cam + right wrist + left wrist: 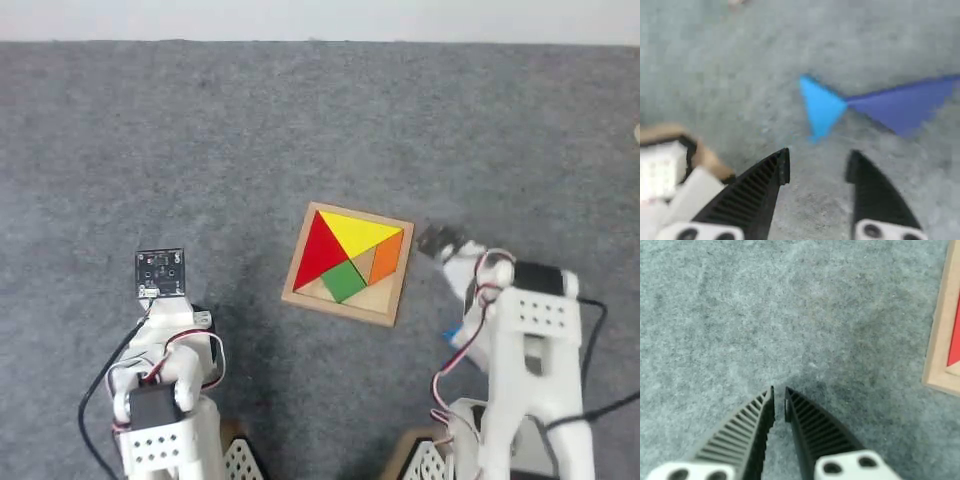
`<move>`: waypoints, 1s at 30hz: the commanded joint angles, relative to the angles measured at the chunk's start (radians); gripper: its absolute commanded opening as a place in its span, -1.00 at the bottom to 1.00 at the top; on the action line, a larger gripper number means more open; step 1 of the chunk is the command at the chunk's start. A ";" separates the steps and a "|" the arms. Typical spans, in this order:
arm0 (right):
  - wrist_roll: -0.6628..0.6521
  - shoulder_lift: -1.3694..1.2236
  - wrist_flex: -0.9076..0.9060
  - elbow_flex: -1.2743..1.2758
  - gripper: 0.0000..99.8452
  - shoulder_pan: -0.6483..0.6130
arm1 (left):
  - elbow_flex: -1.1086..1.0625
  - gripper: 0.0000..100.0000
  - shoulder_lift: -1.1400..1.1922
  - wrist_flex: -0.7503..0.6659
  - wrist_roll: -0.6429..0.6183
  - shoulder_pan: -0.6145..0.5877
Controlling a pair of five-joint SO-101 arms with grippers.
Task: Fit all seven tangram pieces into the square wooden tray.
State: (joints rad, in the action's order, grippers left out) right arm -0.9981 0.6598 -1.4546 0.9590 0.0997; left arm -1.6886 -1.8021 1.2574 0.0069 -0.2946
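A grey mat (200, 130) is pictured with the tray (372, 298) at centre frame in the high view. The left gripper (779, 392) is held nearly pressed together, empty; the right gripper (818, 157) is spread. A red triangle (318, 255), yellow triangle (358, 233), orange piece (386, 257) and green square (343, 281) are seated in the tray. A dark blue triangle (905, 102) and light blue triangle (822, 107) are laid tip to tip near the right gripper.

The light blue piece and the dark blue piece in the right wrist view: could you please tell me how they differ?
Colour: the light blue piece is bright, the dark blue piece much deeper. Size: the light blue piece is a small triangle, the dark blue piece longer, running off the picture's edge. Both lie flat on the grey mat, seemingly touching at a corner.
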 commanded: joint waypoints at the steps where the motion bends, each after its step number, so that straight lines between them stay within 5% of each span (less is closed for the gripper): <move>1: -0.126 0.061 0.002 0.081 -0.44 -0.012 | 0.005 -0.93 -0.017 0.003 0.005 0.006; 7: -0.130 -0.019 0.133 0.147 -0.44 -0.013 | 0.005 -0.93 -0.017 0.003 0.005 0.006; 17: -0.008 -0.249 0.369 0.140 -0.45 -0.189 | 0.005 -0.93 -0.017 0.003 0.005 0.006; 26: 0.106 -0.285 0.432 0.029 -0.94 -0.171 | 0.005 -0.93 -0.017 0.003 0.005 0.006; 30: 0.130 -0.280 0.432 0.000 -0.95 -0.179 | 0.005 -0.93 -0.017 0.003 0.005 0.006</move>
State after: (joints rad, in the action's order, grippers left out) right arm -0.8907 0.3728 -1.0342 1.0157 -0.0767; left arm -1.6886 -1.8021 1.2574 0.0069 -0.2946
